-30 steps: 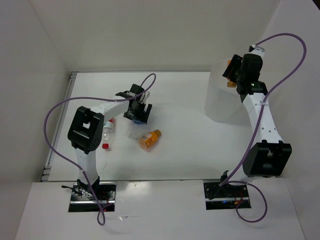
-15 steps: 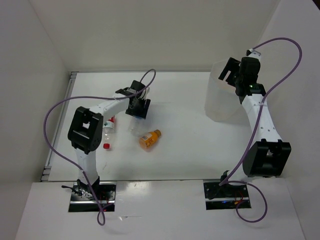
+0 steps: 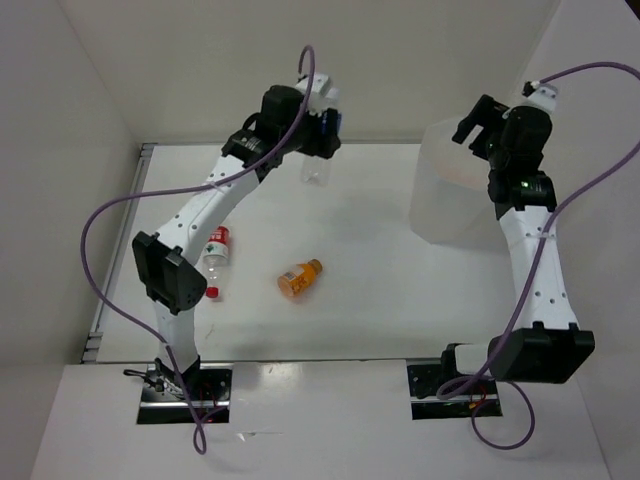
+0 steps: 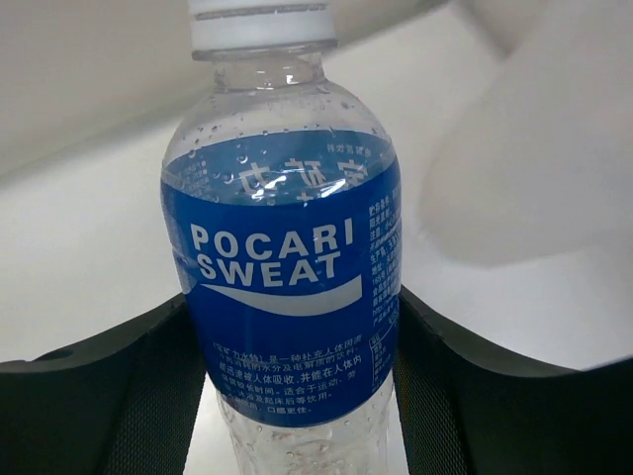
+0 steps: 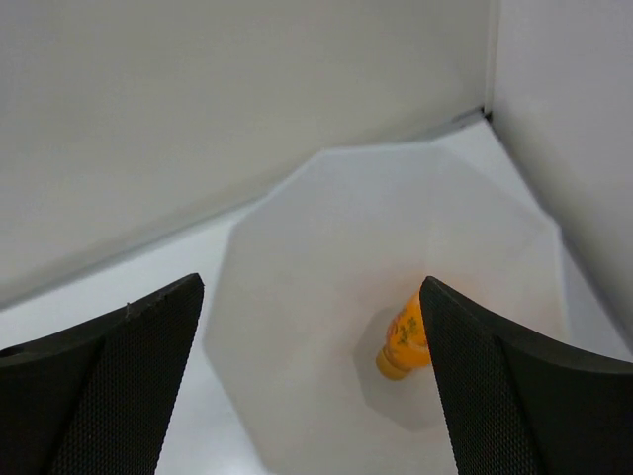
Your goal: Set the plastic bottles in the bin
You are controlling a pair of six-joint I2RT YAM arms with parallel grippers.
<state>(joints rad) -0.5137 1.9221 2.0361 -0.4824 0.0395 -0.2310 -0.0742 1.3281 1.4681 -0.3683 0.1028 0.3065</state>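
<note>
Top external view shows me the left fingers (image 3: 320, 135) raised high over the far side of the worktop (image 3: 380, 290). They are closed around the blue-label bottle (image 3: 314, 171), which is held off the surface. On my left wrist feed that bottle stands upright between the two black pads, with a white cap at the top, a label reading POCARI SWEAT, and droplets inside the clear shoulder. The right fingers (image 3: 478, 124) hover above the bin (image 3: 445, 200) at the far right corner. My right wrist feed shows them spread wide with nothing between them, looking down into the bin, where one orange bottle (image 5: 404, 341) lies on the bottom. The other orange bottle (image 3: 300, 279) lies on its side mid-worktop. The red-label bottle (image 3: 214, 262) lies near the left arm, well apart from the bin.
</note>
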